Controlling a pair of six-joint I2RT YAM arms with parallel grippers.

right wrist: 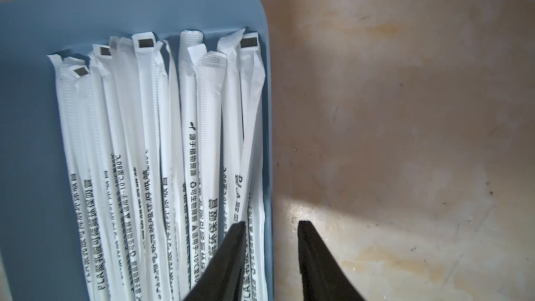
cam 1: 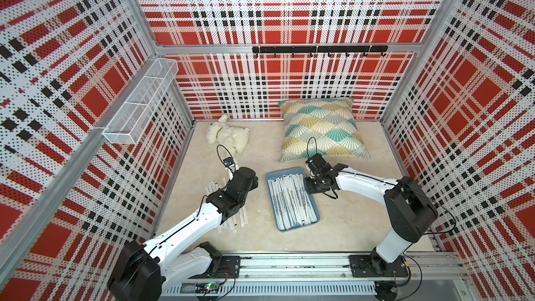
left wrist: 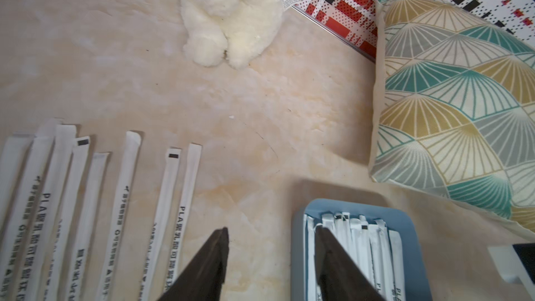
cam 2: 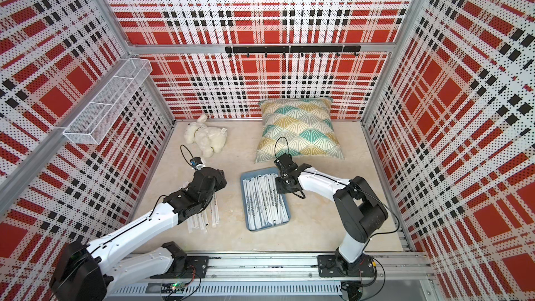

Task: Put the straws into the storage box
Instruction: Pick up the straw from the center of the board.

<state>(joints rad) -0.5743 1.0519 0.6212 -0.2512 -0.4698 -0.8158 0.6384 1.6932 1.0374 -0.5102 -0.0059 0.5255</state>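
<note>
The slate-blue storage box [cam 1: 298, 227] lies mid-table, also in the other top view [cam 2: 267, 228], packed with several white wrapped straws [cam 1: 289, 201] lying lengthwise. More straws [cam 1: 241, 219] lie loose on the table to its left, partly under my left arm; the left wrist view shows them side by side [left wrist: 121, 198]. My left gripper [left wrist: 272, 233] is open and holds nothing, one finger over bare table and the other over the box's near edge [left wrist: 298, 227]. My right gripper [right wrist: 272, 224] is open astride the box's right rim [right wrist: 267, 140], one finger over the boxed straws [right wrist: 144, 140].
A white plush toy [cam 1: 228, 137] lies at the back left and a patterned pillow [cam 1: 321, 128] leans at the back right, just behind the box. A white wire basket [cam 1: 139, 102] hangs on the left wall. A black hook rail [cam 1: 318, 49] runs along the back wall.
</note>
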